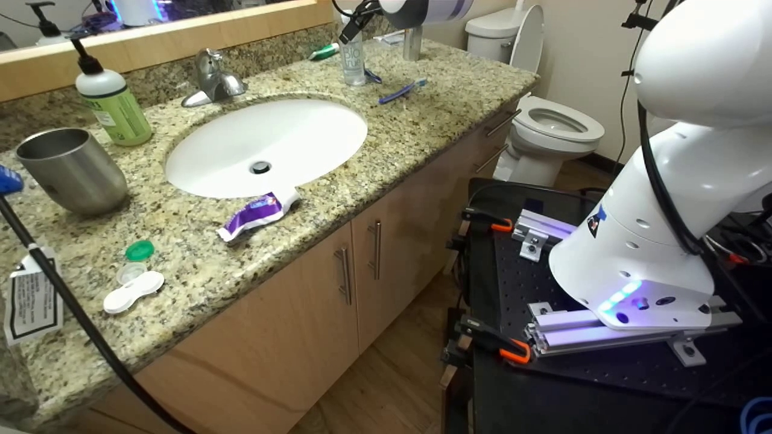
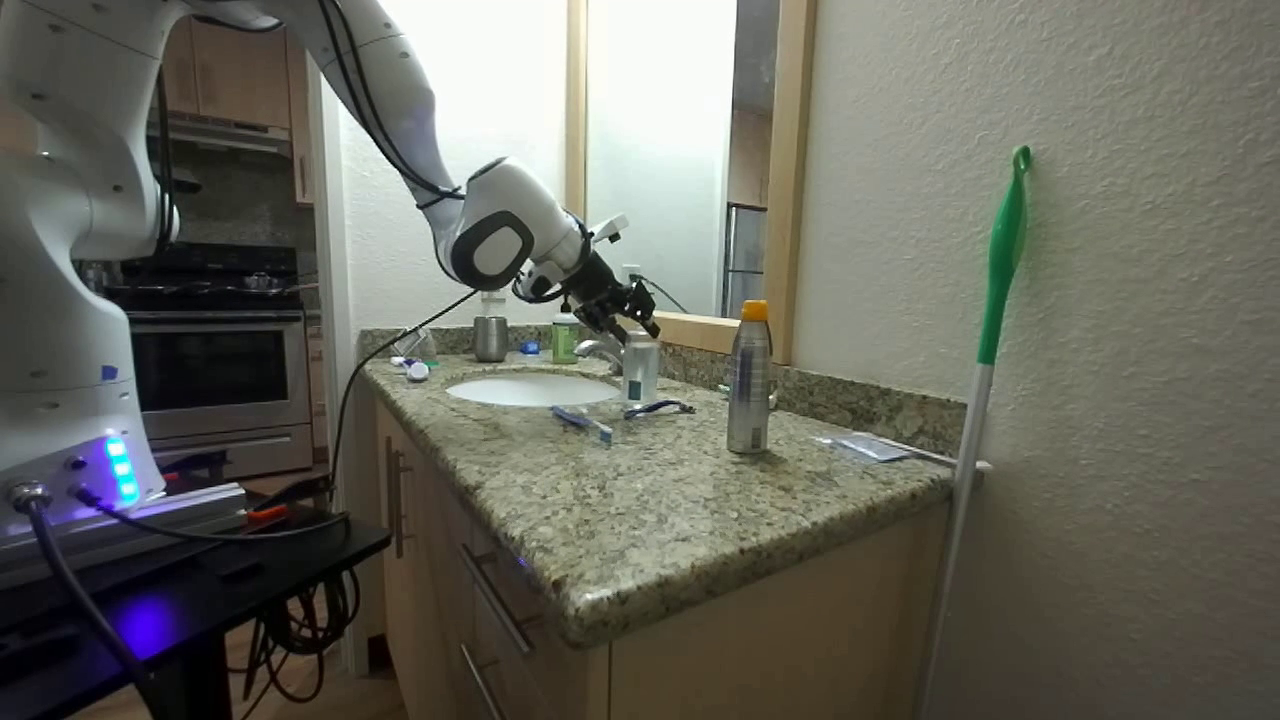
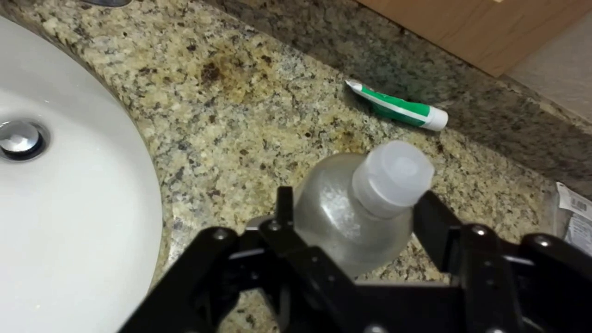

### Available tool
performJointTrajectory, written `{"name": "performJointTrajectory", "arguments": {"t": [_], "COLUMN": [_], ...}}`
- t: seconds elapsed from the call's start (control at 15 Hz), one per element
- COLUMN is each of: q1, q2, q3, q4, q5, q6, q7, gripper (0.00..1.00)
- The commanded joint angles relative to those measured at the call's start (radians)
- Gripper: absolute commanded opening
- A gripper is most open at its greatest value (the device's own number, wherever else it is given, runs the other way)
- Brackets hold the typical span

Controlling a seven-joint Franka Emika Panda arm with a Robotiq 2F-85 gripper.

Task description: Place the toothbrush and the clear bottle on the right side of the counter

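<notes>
The gripper (image 3: 356, 199) is spread wide by the top of the clear bottle (image 2: 641, 375), standing near the sink (image 1: 301, 132). A blue toothbrush (image 1: 397, 93) lies well in from the front edge of the surface (image 2: 620, 510).

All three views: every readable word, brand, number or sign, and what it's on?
"Bio true", on two lines: clear bottle, in an exterior view.
Too small or blurred to read:
Green soap bottle: label lettering.
Purple tube: lettering.
Printed tag: lines of text.
Arm sticker: symbol.
Silver bottle with orange cap: any print.
Flat packet, wrist view: print and barcode-like lines.
No number readable.
</notes>
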Motion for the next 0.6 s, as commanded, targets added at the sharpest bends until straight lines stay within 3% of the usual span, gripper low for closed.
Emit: {"name": "performJointTrajectory", "arguments": {"t": [0.0,0.27,0.53], "q1": [-0.039,-0.200,-0.480], "q2": [0.034,-0.015,-0.076], "q3": [0.057,0.241,0.507], "q4": [0.025,0.021,0.022], "q5": [-0.009,-0.008,-0.017], "q6": [-0.125,-0.222,-0.185], "q7": [0.039,0.049,0.031], "gripper": [0.98,1.00,1.00]}}
